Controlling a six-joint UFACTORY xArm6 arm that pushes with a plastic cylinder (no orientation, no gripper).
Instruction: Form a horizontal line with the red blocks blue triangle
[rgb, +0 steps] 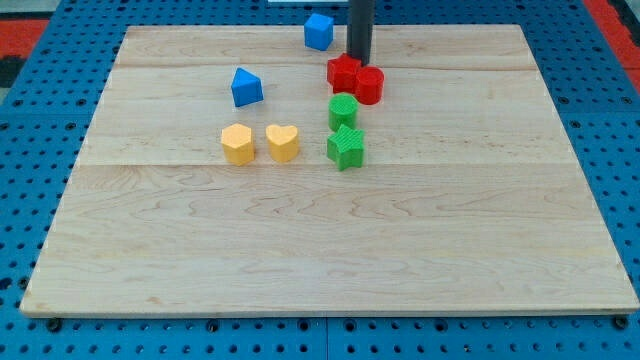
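Two red blocks sit side by side near the view's top centre: a red star-like block (342, 72) and a red cylinder (369, 86), touching each other. The blue triangle (246, 87) lies to their left, apart from them. My tip (359, 63) comes down from the view's top edge as a dark rod and stands just behind the two red blocks, at or against their upper edge.
A blue cube (319, 31) sits at the board's top edge. A green cylinder (343, 110) and a green star (346, 147) lie below the red blocks. A yellow hexagon (237, 143) and a yellow heart (283, 142) lie left of them. The wooden board (330, 250) rests on a blue pegboard.
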